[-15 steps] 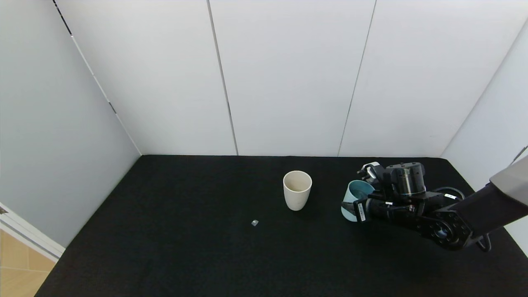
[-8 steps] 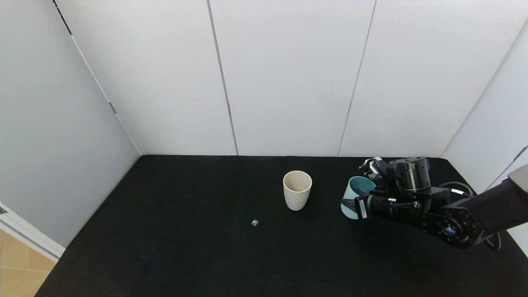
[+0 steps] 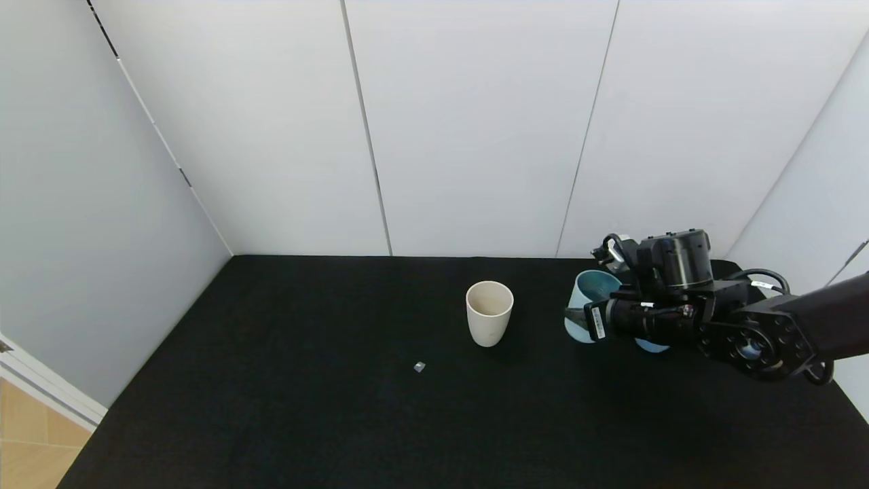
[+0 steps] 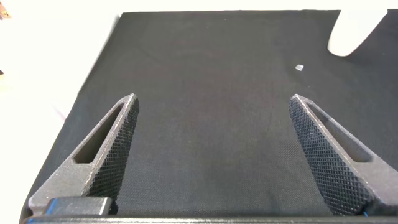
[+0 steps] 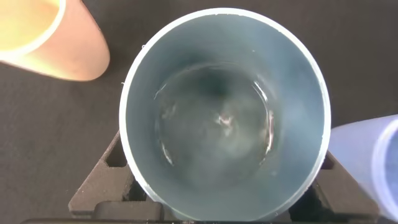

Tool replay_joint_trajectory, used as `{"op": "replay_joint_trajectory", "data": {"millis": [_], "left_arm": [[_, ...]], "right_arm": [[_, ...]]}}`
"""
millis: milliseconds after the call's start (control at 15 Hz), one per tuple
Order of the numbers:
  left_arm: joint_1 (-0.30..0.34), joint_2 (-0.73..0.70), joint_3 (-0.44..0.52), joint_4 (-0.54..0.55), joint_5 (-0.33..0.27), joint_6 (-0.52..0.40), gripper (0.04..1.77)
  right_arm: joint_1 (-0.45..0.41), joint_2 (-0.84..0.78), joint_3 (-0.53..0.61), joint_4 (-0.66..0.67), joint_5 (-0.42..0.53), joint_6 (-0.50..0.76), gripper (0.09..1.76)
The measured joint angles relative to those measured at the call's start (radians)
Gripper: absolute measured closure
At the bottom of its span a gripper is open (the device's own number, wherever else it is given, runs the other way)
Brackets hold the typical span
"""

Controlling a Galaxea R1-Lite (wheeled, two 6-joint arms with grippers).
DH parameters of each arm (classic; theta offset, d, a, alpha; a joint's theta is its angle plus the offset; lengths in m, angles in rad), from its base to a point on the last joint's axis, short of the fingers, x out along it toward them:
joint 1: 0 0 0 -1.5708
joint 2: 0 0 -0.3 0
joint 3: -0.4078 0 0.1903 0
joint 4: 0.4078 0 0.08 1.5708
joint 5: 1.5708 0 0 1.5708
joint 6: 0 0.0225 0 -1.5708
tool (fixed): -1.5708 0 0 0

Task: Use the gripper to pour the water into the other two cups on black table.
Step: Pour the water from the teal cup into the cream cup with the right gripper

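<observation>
I'm working over the black table [image 3: 339, 407] rn, w/ the right gripper [image 3: 589, 324] pinching the teal cup [image 3: 589, 305] at the table's right side. The beige cup [image 3: 489, 313] is sitting off to its left, and the blue cup [image 3: 652, 346] is peeking out just behind the arm. Water [image 5: 217, 124] is pooling low in the teal cup, so imo I'm keeping it level and tipping slowly. Left gripper [image 4: 211, 155] is hanging spread, idle.

White panelled walls [image 3: 475, 129] enclose the worktop [image 3: 305, 407] along its far edge and both side edges, the panels divided by thin dark vertical seams. Past the worktop's near left corner a white skirting strip [image 3: 47, 390] runs above light wooden flooring [image 3: 27, 448]. The light is even and soft, casting faint shadows.
</observation>
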Motion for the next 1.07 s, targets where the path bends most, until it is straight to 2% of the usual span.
{"op": "replay_joint_trajectory", "data": {"millis": [267,533,800,1067], "left_arm": [[0.000,0.000,0.000,0.000,0.000,0.000,0.09],[0.000,0.000,0.000,0.000,0.000,0.000,0.09],[-0.001,0.000,0.000,0.000,0.000,0.000,0.09],[-0.001,0.000,0.000,0.000,0.000,0.000,0.09]], "right_arm": [[0.006,-0.031,-0.123,0.167,-0.061,-0.031,0.65],[0.053,-0.037,-0.241,0.289,-0.149,-0.093,0.65],[0.115,-0.011,-0.321,0.324,-0.274,-0.240,0.65],[0.178,0.019,-0.400,0.375,-0.341,-0.314,0.65]]}}
